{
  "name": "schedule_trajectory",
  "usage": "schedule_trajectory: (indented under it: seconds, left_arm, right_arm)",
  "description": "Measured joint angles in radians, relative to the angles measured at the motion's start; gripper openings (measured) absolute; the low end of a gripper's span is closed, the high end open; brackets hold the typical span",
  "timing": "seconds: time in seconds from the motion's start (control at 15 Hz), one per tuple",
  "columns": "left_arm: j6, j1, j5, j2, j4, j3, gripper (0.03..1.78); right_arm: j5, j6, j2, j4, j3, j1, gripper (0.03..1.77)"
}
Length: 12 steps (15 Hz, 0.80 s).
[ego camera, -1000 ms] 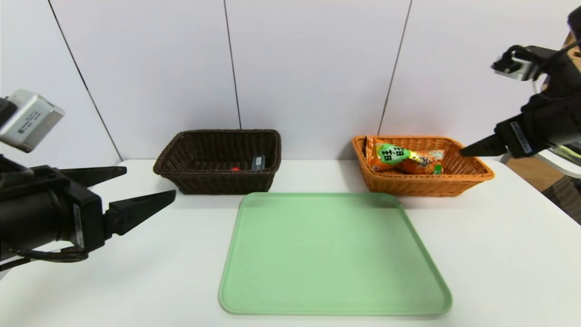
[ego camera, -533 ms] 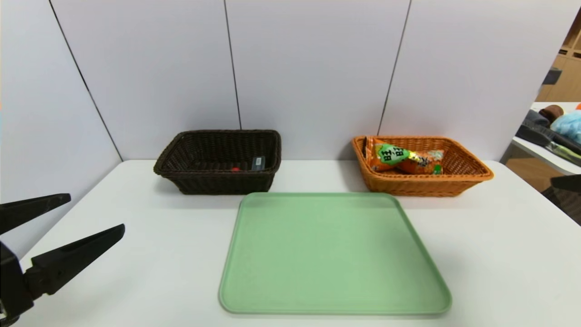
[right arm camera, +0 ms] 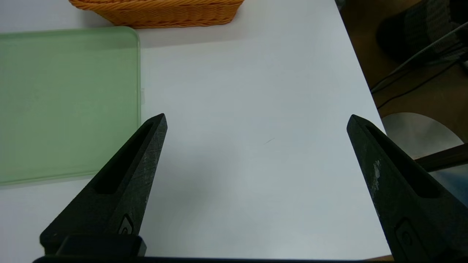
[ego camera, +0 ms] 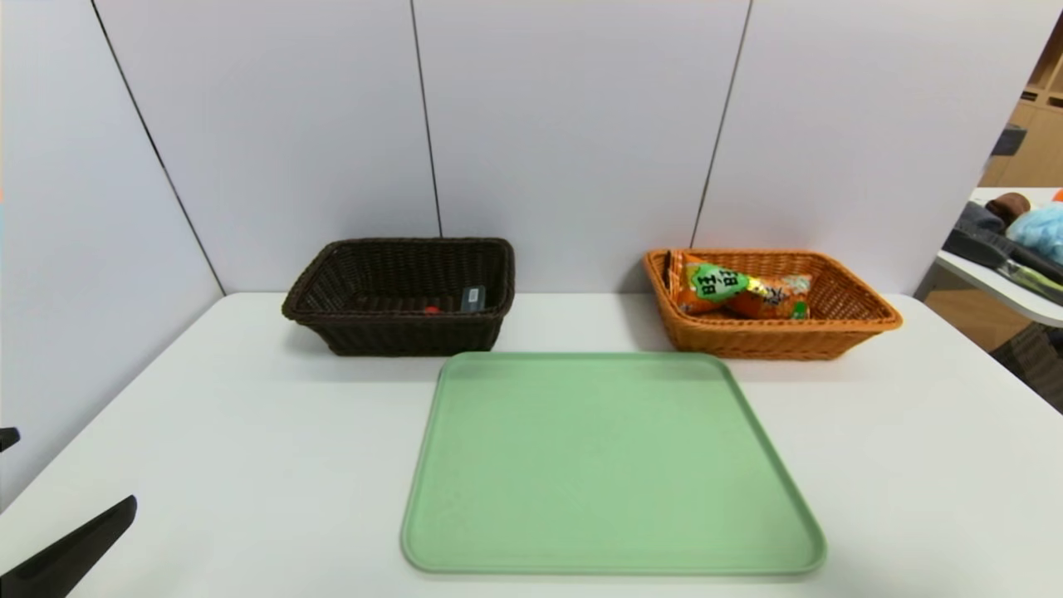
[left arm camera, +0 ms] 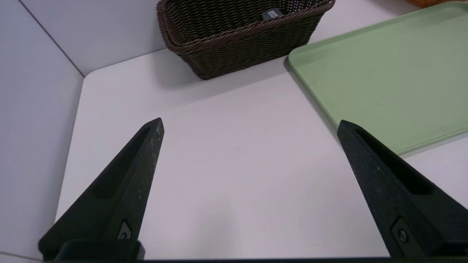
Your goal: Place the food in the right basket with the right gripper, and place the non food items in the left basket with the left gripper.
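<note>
You have the dark brown, rectangular woven basket at the rear left of the white, flat-topped table; inside it lie a small grey object with a pale label and a small red item (only partly visible above the rim). You have the orange-brown, rectangular wicker basket at the rear right; it contains orange plastic food packets with green and yellow markings. Between and in front of the baskets, note the pale green, rectangular tray with rounded corners; its surface is bare. Your left gripper is above the table's left side, its fingers wide apart and holding nothing; your right gripper is above the table's right side, its fingers likewise spread with nothing between them.
</note>
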Motion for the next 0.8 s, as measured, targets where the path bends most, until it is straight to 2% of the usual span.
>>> schedule_trajectory:
  seconds: [0.4,0.6,0.8]
  left_arm:
    - [0.004,0.124,-0.010,-0.187,0.024,0.123,1.69]
    - [0.004,0.186,-0.050,-0.266,0.036,0.171,1.69]
    - [0.006,0.222,-0.064,-0.341,0.083,0.204,1.69]
  right_arm:
    - [0.002,-0.002,-0.151,0.015,0.097,-0.001,1.69]
    - [0.007,-0.004,-0.167,0.027,0.107,0.007,1.69]
    - [0.015,-0.010,-0.167,0.026,0.112,0.035,1.69]
